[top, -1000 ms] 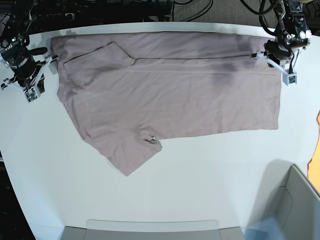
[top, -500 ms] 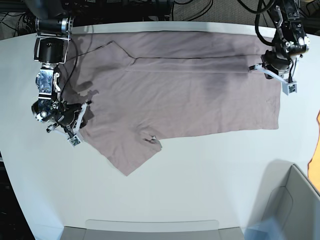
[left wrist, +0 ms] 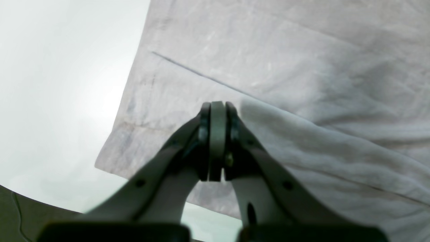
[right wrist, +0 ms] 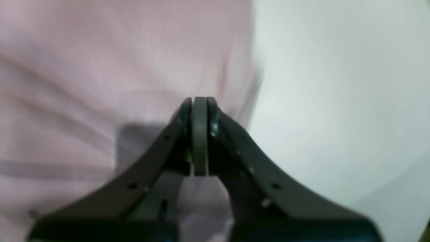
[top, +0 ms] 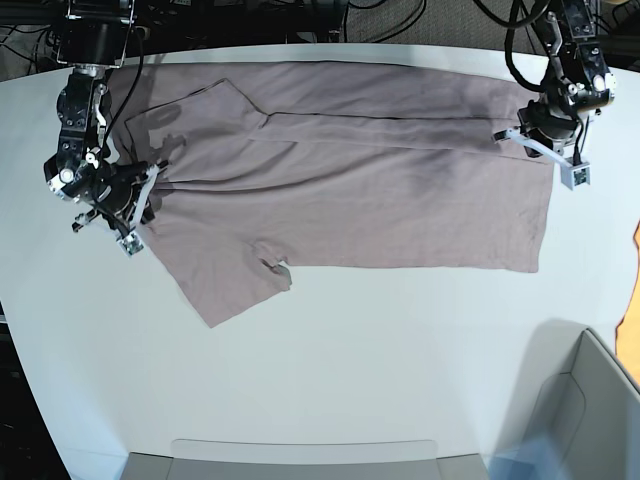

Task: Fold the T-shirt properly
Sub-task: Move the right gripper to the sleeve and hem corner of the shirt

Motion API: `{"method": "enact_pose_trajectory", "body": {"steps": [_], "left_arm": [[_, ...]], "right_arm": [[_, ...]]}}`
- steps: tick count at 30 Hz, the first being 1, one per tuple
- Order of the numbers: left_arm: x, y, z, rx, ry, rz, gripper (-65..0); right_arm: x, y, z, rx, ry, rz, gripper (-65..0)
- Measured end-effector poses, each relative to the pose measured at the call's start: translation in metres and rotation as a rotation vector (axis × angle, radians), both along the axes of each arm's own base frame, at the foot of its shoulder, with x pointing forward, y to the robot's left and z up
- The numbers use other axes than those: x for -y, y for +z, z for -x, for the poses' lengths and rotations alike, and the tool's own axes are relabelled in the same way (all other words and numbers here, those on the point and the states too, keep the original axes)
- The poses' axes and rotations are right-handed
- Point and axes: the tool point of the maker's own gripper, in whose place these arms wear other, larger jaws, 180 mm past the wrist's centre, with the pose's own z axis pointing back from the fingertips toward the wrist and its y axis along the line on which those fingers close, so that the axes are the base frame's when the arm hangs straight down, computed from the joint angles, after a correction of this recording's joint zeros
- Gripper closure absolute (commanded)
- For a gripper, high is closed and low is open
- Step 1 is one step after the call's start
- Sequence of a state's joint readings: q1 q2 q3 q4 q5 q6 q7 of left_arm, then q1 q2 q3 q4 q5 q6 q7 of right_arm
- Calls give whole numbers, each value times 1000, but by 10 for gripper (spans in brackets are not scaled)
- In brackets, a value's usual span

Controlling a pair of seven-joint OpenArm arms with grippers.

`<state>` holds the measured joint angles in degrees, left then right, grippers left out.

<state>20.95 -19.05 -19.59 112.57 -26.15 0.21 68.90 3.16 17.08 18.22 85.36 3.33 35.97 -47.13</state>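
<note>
The mauve T-shirt (top: 350, 190) lies spread across the far half of the white table (top: 400, 350). Its top strip is folded down and one sleeve points toward the front left. My right gripper (top: 135, 205) hovers above the shirt's left edge. In the right wrist view its jaws (right wrist: 200, 101) are shut, tips above the blurred cloth (right wrist: 100, 50), with bare table beside them. My left gripper (top: 540, 150) is at the shirt's right end. Its jaws (left wrist: 217, 107) are shut over the cloth (left wrist: 302, 67), a raised fold beside the tips. No cloth shows between either pair of jaws.
A grey bin (top: 590, 400) stands at the front right corner. A flat grey tray (top: 300, 460) lies along the front edge. Something orange (top: 635, 290) shows at the right border. Cables and arm bases crowd the far edge.
My right arm swung from beside the table onto the shirt's left edge, then drew back. The shirt's left side and sleeve slid left and farther away. The right edge now slants.
</note>
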Motion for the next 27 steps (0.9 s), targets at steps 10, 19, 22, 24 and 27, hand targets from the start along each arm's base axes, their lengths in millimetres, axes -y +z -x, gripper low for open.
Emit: {"method": "enact_pose_trajectory", "body": {"steps": [10, 19, 22, 24, 27], "left_arm": [[0, 0, 0, 3, 2, 1, 0], [8, -4, 1, 4, 12, 26, 0], [8, -4, 1, 4, 12, 28, 0], [9, -2, -4, 14, 11, 29, 0], [8, 3, -13, 41, 11, 27, 0]], "right_arm": [[0, 20, -85, 64, -11, -144, -205], [-16, -19, -105, -17, -27, -261, -205], [-22, -32, -103, -47, -24, -274, -205], [-31, -39, -101, -48, -15, -299, -205], [-44, -43, -103, -41, -11, -344, -205]]}}
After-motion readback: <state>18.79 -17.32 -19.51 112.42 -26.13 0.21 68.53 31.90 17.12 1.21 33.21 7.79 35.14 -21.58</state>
